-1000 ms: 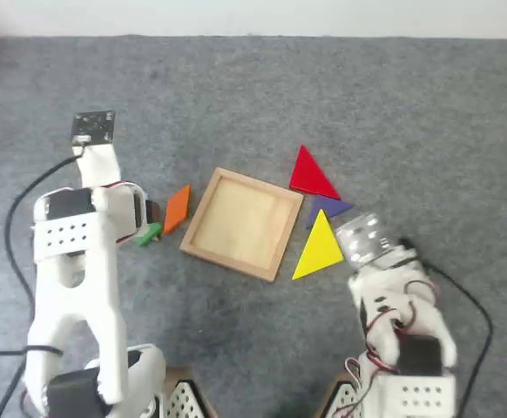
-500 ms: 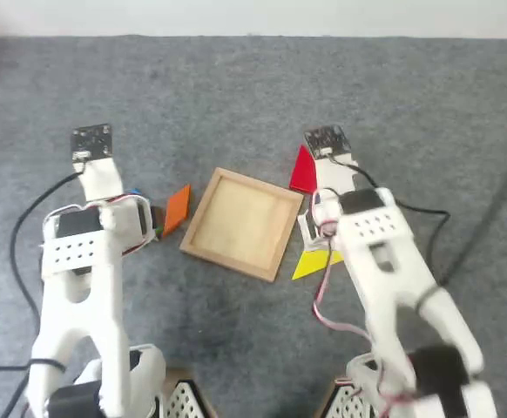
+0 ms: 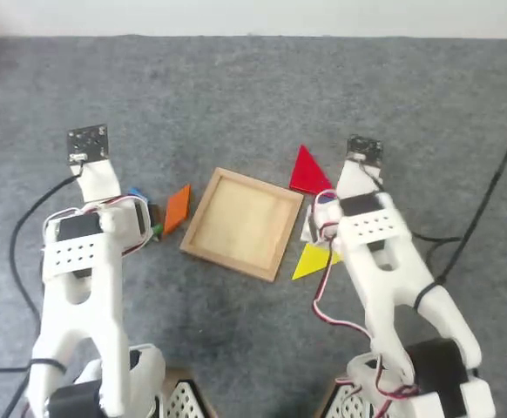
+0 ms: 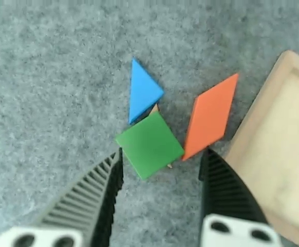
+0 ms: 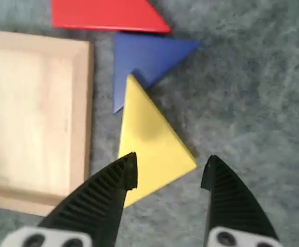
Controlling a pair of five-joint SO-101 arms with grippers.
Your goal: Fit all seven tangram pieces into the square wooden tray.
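Wooden tray (image 3: 204, 209), one — seven pieces (image 3: 177, 209) outside, four left, three right, left fingers (image 4: 100, 190) wide, right fingers (image 5: 108, 190) wide.

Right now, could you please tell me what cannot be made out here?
High view: the right arm covers the dark blue triangle and part of the yellow triangle.
High view: the left arm covers most of the green square and light blue triangle.
Left wrist view: a tan piece lies mostly under the green square; shape unclear.
Right wrist view: the frame edge cuts the red triangle.
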